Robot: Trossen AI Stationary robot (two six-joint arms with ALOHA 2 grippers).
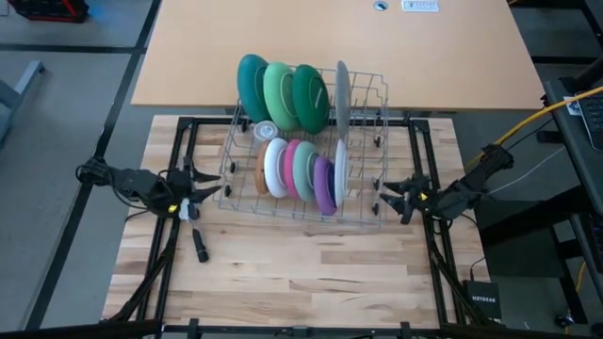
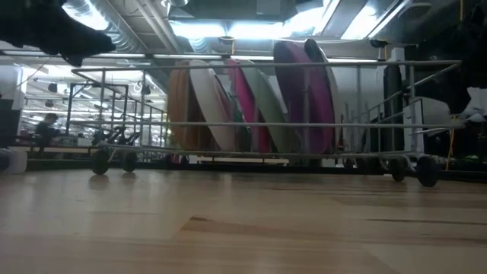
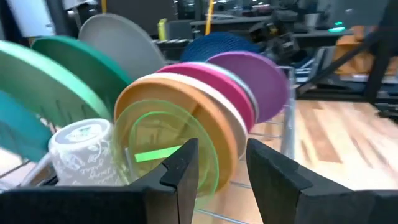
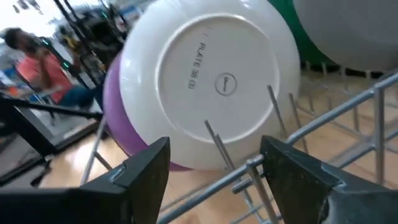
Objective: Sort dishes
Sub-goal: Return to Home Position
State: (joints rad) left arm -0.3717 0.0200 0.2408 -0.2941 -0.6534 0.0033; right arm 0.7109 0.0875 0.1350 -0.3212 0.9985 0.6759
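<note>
Wire rack (image 1: pixel 364 215) holds the dishes (image 1: pixel 300 168) standing on edge; I see my left gripper (image 1: pixel 213 191) and right gripper (image 1: pixel 384 196) flanking it, both with fingers spread, gripping nothing.

You are looking at two dark, slender arms, the left arm (image 1: pixel 141 184) and the right arm (image 1: pixel 462 188), each with a small yellow mark near its wrist. Black cables (image 1: pixel 94 172) loop from the rear of the left one. Its left gripper (image 3: pixel 222 152) has two flat, angular black fingers (image 3: pixel 183 174) with slanted tips.
</note>
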